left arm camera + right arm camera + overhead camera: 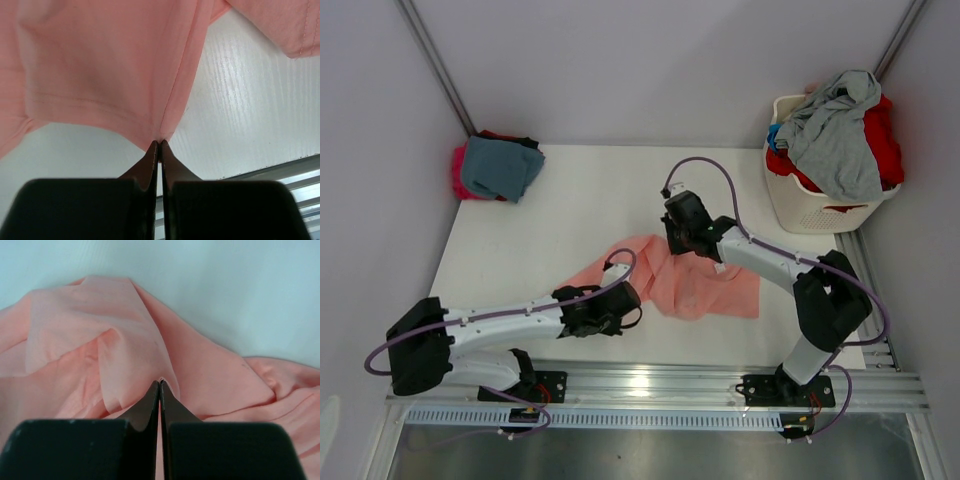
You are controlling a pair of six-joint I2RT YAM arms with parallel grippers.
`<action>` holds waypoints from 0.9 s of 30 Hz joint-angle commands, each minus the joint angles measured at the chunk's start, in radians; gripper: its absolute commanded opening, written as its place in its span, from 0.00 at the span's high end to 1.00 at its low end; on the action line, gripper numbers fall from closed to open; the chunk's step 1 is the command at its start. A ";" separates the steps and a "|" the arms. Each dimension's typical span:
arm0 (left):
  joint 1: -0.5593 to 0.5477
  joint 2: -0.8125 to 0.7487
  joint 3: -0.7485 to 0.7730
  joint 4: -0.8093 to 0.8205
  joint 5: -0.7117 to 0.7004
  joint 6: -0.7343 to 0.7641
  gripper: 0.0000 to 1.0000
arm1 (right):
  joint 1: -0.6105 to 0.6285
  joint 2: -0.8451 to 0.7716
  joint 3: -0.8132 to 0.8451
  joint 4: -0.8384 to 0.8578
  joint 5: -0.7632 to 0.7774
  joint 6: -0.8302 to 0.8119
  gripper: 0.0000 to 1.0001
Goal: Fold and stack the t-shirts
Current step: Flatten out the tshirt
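White walls close in a pale bench [580, 200], with a laundry basket [800, 210] at the far right corner heaped with a grey shirt [835, 130] over red cloth, and a folded pile [495, 168] of teal and magenta at the far left corner. Between the two arms, near the front edge, the pink t-shirt [705, 285] lies rumpled and only partly spread

It looks a thin, light knit: limp, with no stiffness of its own, so it should drape and sag from whatever point lifts it, and it will likely drag and bunch on the bench rather than slide flat. Nothing about it seems fragile or slippery. Hems, seams and corners are the sensible places to take it, since the doubled cloth there gives a pinch something to bite and lets the panel hang straight

The left tool [159, 146] is pinched tight, tips together, on a corner of the shirt where a stitched hem meets a seam; the cloth fans up and away from that point. The right tool [159, 384] is likewise closed to a sliver, nipping a raised fold of pink near the shirt's far edge, with creased layers lying to either side of it
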 commanded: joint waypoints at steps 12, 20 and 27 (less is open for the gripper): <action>0.063 -0.239 0.459 -0.504 -0.387 0.123 0.99 | -0.098 -0.361 0.189 -0.171 0.208 -0.199 1.00; 0.199 -0.363 0.674 -0.593 -0.518 0.320 0.99 | -0.208 -0.535 0.274 -0.204 0.303 -0.301 1.00; 0.283 -0.398 0.754 -0.652 -0.663 0.413 1.00 | -0.268 -0.611 0.289 -0.158 0.499 -0.356 1.00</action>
